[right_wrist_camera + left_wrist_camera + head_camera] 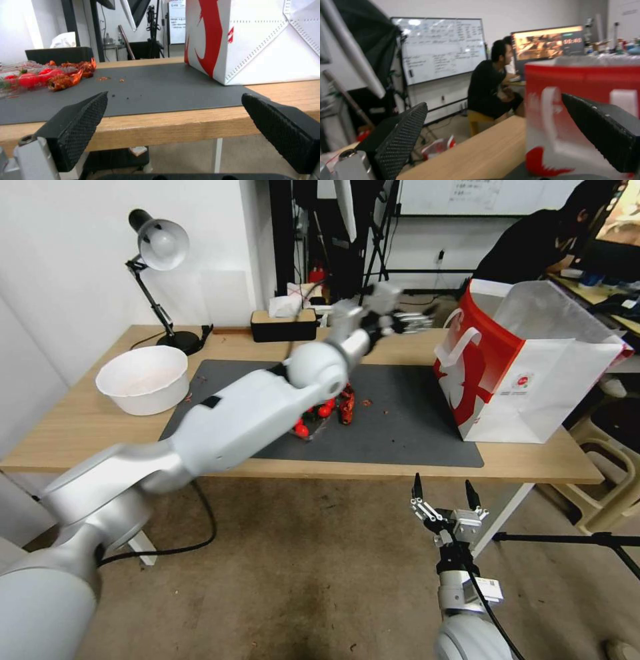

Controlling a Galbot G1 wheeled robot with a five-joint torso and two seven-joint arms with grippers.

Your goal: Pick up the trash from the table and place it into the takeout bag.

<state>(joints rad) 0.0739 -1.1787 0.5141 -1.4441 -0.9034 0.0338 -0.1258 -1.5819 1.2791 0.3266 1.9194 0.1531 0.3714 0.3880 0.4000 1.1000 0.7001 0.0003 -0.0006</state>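
Wood table (413, 465) w/ grey mat (400, 437), takeout bag (533, 380), white bowl (143, 378), lamp (160, 280)

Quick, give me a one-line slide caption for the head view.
Left hand open above the table, near the takeout bag; red trash on the mat; right hand open just in front of the table edge.

One table (93, 427), light wood. One dark mat (407, 427) on it. One paper bag (527, 373), red and white, at 3 o'clock of mat. One white bowl (142, 378) at 9 o'clock of mat. One desk lamp (158, 253) at 11 o'clock. One black box (283, 325) at 12 o'clock. One heap of red scraps (330, 410) mid-mat, piece count unclear. Loose crumbs (377, 407) beside heap at 3 o'clock, too small to count. Two grippers: left gripper (417, 321), right gripper (445, 493).
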